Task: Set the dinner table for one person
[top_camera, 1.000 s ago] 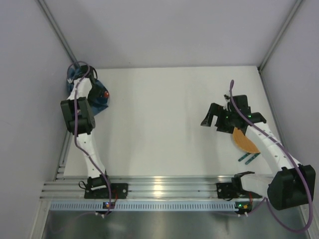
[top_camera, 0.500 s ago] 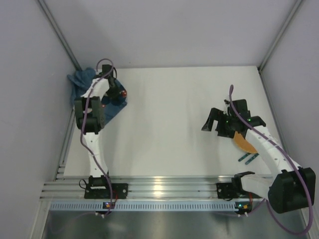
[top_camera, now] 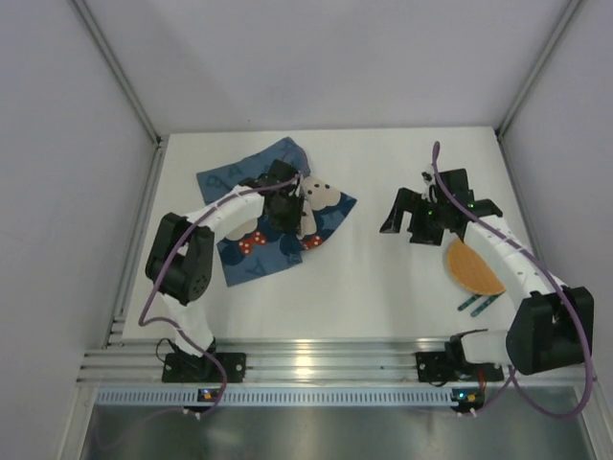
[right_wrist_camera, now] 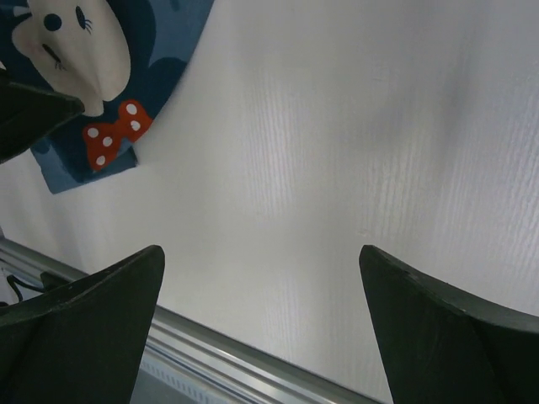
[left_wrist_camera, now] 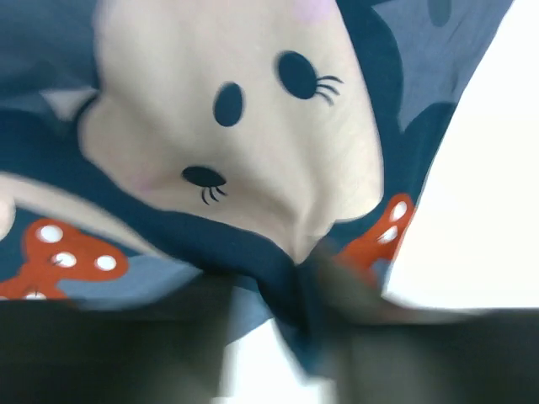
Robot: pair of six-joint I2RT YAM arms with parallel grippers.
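Observation:
The blue bear-print cloth placemat (top_camera: pixel 251 240) lies partly spread on the left half of the white dinner table (top_camera: pixel 383 297). My left gripper (top_camera: pixel 297 209) is over the cloth's middle. In the left wrist view it (left_wrist_camera: pixel 295 295) is about half open, with a fold of the cloth (left_wrist_camera: pixel 227 126) between its fingers. My right gripper (top_camera: pixel 407 225) is open and empty above the bare table. Its fingers (right_wrist_camera: pixel 84 320) stand wide apart, and the cloth (right_wrist_camera: pixel 109 76) shows at the far left of that view. An orange plate (top_camera: pixel 472 268) lies beside the right arm.
Two teal cutlery pieces (top_camera: pixel 479 303) lie just in front of the plate. The ribbed aluminium rail (top_camera: pixel 316 364) runs along the near edge and also shows in the right wrist view (right_wrist_camera: pixel 210 337). Grey walls close in the left, back and right sides.
My left gripper has pulled the cloth from the far left corner rightward toward the middle, and it has spread out. My right gripper has shifted slightly back, uncovering more of the plate.

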